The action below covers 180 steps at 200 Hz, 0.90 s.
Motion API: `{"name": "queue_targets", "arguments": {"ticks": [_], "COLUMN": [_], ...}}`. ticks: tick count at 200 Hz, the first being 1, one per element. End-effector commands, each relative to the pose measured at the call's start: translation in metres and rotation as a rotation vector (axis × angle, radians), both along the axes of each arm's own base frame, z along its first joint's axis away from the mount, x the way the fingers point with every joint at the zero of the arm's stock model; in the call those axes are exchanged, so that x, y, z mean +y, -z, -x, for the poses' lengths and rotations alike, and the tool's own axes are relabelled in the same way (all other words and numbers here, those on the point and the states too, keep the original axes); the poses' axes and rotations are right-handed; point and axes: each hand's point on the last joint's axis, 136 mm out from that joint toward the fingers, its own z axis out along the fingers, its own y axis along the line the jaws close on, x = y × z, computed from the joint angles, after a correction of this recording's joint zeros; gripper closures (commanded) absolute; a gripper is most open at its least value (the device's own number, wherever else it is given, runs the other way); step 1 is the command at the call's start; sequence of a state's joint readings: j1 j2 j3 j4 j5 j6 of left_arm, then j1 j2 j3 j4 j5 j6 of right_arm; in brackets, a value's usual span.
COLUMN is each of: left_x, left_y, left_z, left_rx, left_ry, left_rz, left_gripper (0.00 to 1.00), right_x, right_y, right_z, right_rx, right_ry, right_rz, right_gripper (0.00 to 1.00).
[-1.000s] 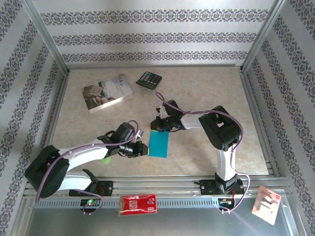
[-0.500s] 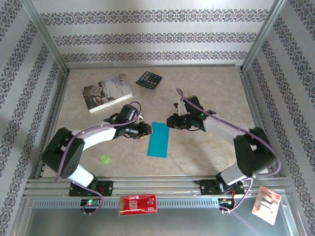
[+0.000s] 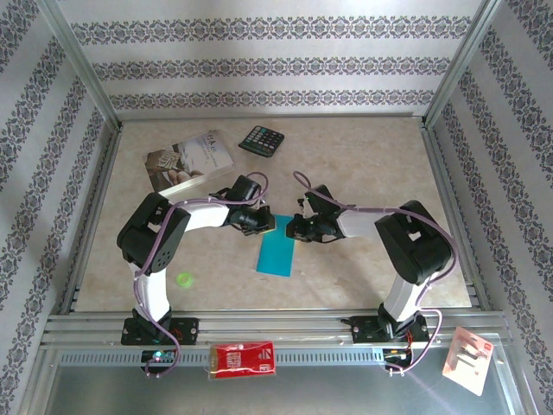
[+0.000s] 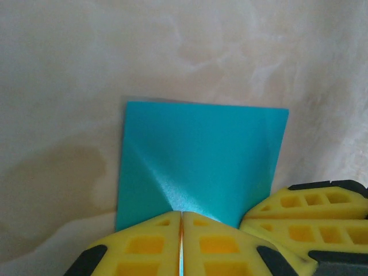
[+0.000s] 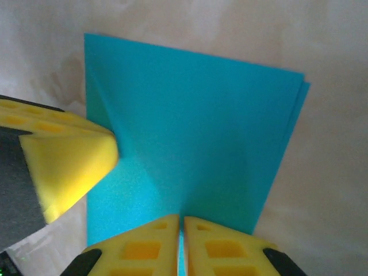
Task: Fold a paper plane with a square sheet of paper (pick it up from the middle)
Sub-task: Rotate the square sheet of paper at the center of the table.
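Left tool (image 4: 181,221), right tool (image 5: 181,223) pinch paper (image 3: 278,257) | marbled beige table (image 3: 363,156) | striped walls (image 3: 259,65)

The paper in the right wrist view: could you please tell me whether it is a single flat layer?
No, the paper is doubled over: a second layer's edge peeks out along its right side.

Both arms bent inward, left fingers (image 4: 144,244) and right fingers (image 5: 218,247) shut

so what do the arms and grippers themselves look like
The left arm and right arm match: white links, bulky black joint housings, a thin purple cable looping along each. The left gripper and right gripper have bright yellow fingers with moulded rectangular pockets, black parts behind them.
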<state>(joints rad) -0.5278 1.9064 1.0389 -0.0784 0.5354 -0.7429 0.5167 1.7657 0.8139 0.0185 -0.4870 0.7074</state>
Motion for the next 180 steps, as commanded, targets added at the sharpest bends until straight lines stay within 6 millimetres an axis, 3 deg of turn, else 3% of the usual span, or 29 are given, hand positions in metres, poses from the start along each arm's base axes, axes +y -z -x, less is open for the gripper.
{"name": "queue_targets", "arguments": {"ticks": [1,24,58,100,148,180], "left_x": [0.011,0.006,0.003,0.005,-0.009,-0.012], "left_y": [0.006,-0.005,-0.017,-0.014,-0.043,-0.03], "left_z": [0.006,0.006,-0.001,0.007,0.015,0.031], "left_rx": [0.001,-0.016,-0.043,0.004,-0.034,0.033], "left_ry": [-0.026,-0.049,-0.059,-0.067,-0.047,-0.039], "left_rz": [-0.041,0.021,0.042,0.023,0.089,0.079], "left_gripper": [0.92,0.85,0.77,0.76,0.74,0.8], "right_x": [0.005,0.004,0.004,-0.009,-0.013,-0.018], "right_y": [-0.004,-0.001,-0.004,0.001,0.006,0.009], "right_z": [-0.027,-0.037,-0.035,-0.019,-0.006,-0.005], "right_rx": [-0.065,-0.066,-0.069,-0.031,-0.016,-0.013], "right_ry": [-0.012,-0.064,-0.117,-0.031,0.094,0.173], "right_rz": [-0.019,-0.027,-0.044,-0.019,0.017,0.026], "right_gripper": [0.87,0.87,0.87,0.87,0.88,0.9]}}
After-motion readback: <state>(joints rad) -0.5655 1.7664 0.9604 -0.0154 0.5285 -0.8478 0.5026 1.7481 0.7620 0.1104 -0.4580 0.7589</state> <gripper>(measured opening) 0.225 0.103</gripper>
